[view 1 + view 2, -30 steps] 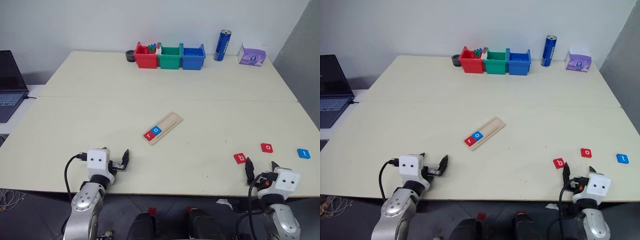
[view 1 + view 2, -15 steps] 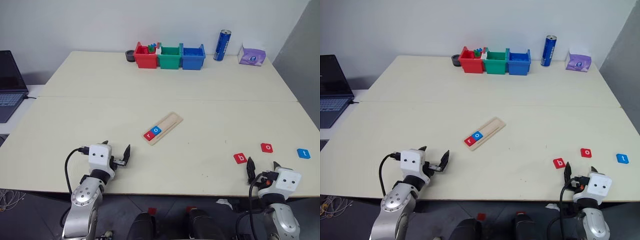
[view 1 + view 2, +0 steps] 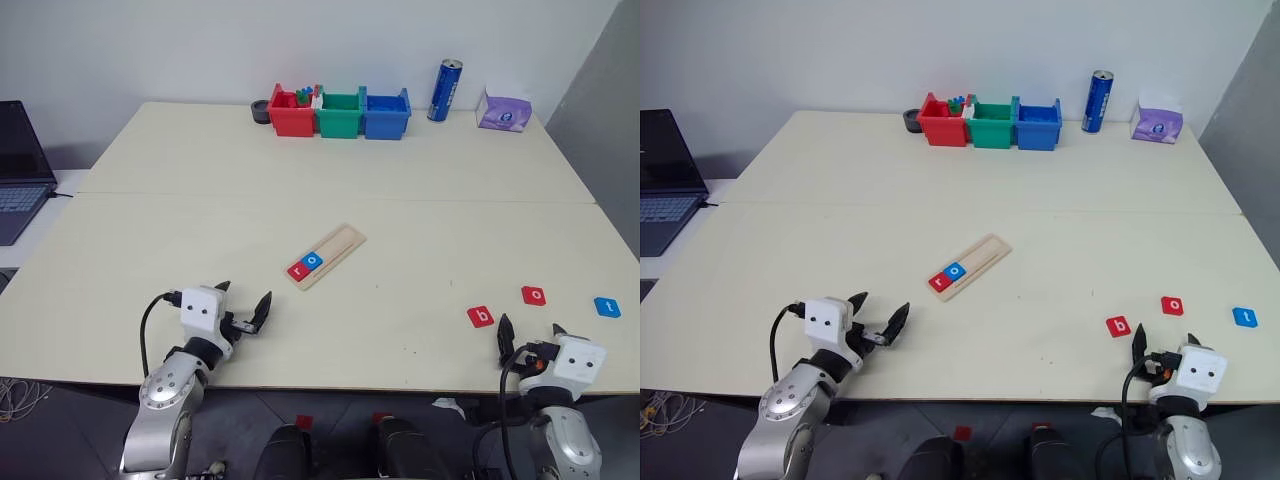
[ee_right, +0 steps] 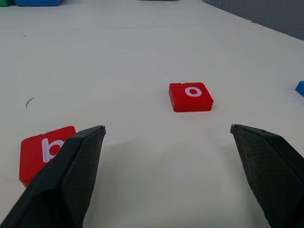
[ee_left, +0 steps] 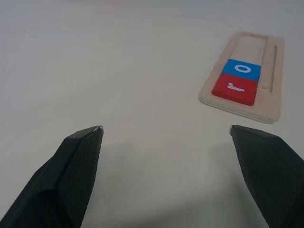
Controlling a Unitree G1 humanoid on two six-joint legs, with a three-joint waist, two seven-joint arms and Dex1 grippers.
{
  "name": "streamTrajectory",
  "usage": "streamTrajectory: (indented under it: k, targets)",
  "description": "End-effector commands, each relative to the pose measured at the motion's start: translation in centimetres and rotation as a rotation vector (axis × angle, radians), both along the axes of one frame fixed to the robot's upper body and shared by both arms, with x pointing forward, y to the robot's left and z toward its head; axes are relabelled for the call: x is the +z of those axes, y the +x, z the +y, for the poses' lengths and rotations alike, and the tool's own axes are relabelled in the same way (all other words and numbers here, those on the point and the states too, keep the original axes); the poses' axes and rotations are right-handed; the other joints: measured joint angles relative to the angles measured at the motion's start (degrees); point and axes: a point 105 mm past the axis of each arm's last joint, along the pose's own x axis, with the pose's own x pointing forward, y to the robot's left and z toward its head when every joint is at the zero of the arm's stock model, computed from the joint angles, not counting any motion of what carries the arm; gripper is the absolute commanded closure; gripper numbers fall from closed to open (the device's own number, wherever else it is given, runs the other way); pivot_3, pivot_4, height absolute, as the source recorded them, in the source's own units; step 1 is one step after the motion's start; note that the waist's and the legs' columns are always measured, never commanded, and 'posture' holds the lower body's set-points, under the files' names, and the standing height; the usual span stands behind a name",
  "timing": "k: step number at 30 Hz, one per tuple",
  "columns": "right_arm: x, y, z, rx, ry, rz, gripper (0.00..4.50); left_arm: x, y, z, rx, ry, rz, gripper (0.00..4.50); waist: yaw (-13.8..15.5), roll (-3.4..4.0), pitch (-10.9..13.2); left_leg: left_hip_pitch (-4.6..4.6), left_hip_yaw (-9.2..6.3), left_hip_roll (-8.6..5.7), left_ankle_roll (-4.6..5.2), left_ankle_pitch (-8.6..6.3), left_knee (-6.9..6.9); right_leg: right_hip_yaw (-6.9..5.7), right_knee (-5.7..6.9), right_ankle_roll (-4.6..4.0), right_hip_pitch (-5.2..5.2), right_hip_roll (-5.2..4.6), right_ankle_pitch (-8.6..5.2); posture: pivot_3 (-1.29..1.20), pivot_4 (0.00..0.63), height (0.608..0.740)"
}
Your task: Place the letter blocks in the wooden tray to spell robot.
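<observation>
The wooden tray (image 3: 342, 243) lies slanted at the table's middle, with a red "r" block (image 3: 298, 269) and a blue "o" block (image 3: 313, 261) side by side at its near end. A red "b" block (image 3: 480, 317), a red "o" block (image 3: 533, 295) and a blue "t" block (image 3: 606, 306) lie loose on the table at the near right. My left gripper (image 3: 245, 297) is open and empty near the front edge, short of the tray (image 5: 266, 61) and to its left. Just short of the red "b" (image 4: 45, 152) and red "o" (image 4: 191, 96), my right gripper (image 3: 530, 328) is open and empty.
Red (image 3: 291, 118), green (image 3: 340, 116) and blue (image 3: 385, 114) bins stand in a row at the back edge, with a small dark pot (image 3: 261, 111) beside the red one. A blue can (image 3: 444, 90) and a purple tissue pack (image 3: 503, 111) stand at the back right. A laptop (image 3: 20, 165) sits off the table's left.
My left gripper has risen a little and swung its fingers to the right, toward the tray. The right gripper and the blocks have stayed put.
</observation>
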Motion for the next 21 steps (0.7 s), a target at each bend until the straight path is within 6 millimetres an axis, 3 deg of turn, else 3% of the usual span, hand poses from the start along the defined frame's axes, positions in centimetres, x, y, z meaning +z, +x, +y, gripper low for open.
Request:
streamTrajectory:
  k: [1,3,6,8,10,13,21]
  targets:
    - [4.0,0.3,0.2,0.087,-0.025,-0.119,0.02,1.3,0.3,-0.7,-0.076,0.054,-0.047,0.0,-0.1,0.0,0.0,0.0,0.01,-0.01,0.0,0.0,0.01,0.01,0.0,0.01,0.0,0.0,0.01,0.0,0.15,0.74]
    - [5.8,0.9,2.1,0.267,-0.002,-0.134,0.02,1.6,0.5,-1.1,-0.107,0.073,-0.051,0.0,-0.1,0.0,0.0,0.02,0.0,-0.01,0.0,0.0,0.03,0.07,0.0,0.05,0.01,0.0,0.03,0.0,0.15,0.74]
    - [6.7,1.1,4.3,0.462,0.029,-0.095,0.02,1.8,0.7,-1.5,-0.135,0.079,-0.059,0.0,-0.2,-0.02,0.0,0.05,-0.01,-0.02,0.01,0.0,0.06,0.1,0.0,0.12,0.04,0.0,0.07,0.0,0.15,0.74]
    - [6.9,0.9,7.3,0.738,-0.069,0.034,0.02,1.9,1.1,-1.7,-0.145,0.067,-0.048,0.0,-0.2,-0.01,0.0,0.04,0.0,0.01,0.01,0.0,0.06,0.04,0.0,0.12,0.05,0.04,0.07,0.0,0.15,0.74]
    - [7.1,0.7,9.0,0.895,-0.113,0.141,0.02,2.1,1.6,-1.9,-0.154,0.058,-0.037,0.0,-0.2,-0.02,0.0,0.07,0.0,-0.05,0.02,0.01,0.09,0.07,0.03,0.15,0.05,0.03,0.1,0.0,0.15,0.74]
    - [7.9,0.8,10.1,1.006,-0.146,0.233,0.02,2.2,2.3,-2.0,-0.174,0.043,0.0,0.0,-0.1,-0.12,0.0,0.05,-0.01,-0.06,0.02,0.01,0.16,0.03,0.03,0.19,0.08,0.07,0.13,0.0,0.15,0.74]
    - [10.1,0.6,12.3,1.173,-0.175,0.222,0.02,1.8,4.3,-2.7,-0.26,0.121,0.125,0.0,0.0,-0.26,0.1,-0.12,-0.11,-0.09,0.02,0.01,0.12,-0.14,-0.08,0.19,0.03,0.09,0.12,0.0,0.15,0.74]
